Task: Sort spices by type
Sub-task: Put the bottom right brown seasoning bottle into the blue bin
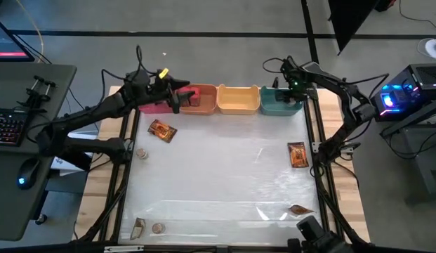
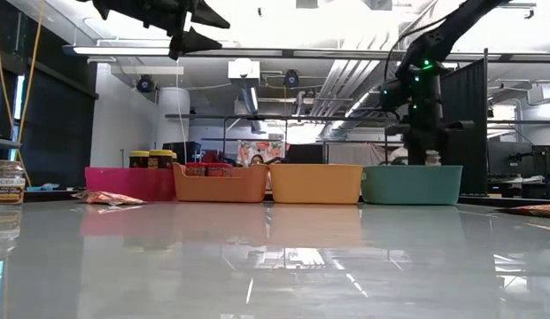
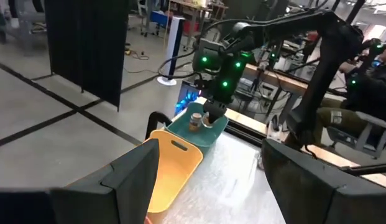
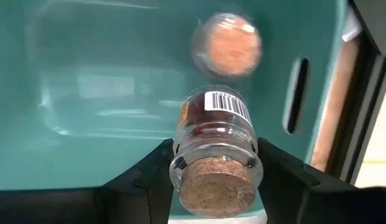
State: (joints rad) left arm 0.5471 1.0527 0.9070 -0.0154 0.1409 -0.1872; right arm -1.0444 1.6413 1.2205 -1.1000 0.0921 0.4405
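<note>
The left gripper [image 1: 177,92] hung open and empty over the red-orange bin [image 1: 156,105]. At far right, the right gripper [image 4: 211,163] clasped a small cork-lidded glass jar [image 4: 214,147] above the teal bin [image 4: 105,93]; dropped, it risked striking another jar [image 4: 228,45] inside.

Four bins stand in a row along the table's far edge: one pink bin [image 2: 124,183], one red-orange bin [image 2: 220,184], one yellow bin [image 2: 315,183] and one teal bin [image 2: 412,184].

Three foil packets lie in front of that row: one [image 1: 162,131] below the pink bin, one [image 1: 298,154] below the teal bin, one [image 1: 300,209] nearer the table's near edge.

Two cork-lidded jars show over the teal bin's inside: one [image 4: 215,152] between dark fingers, one [image 4: 228,45] beyond it.

Two loose jars [image 1: 141,153] [image 1: 158,228] stand on the table's left side.
</note>
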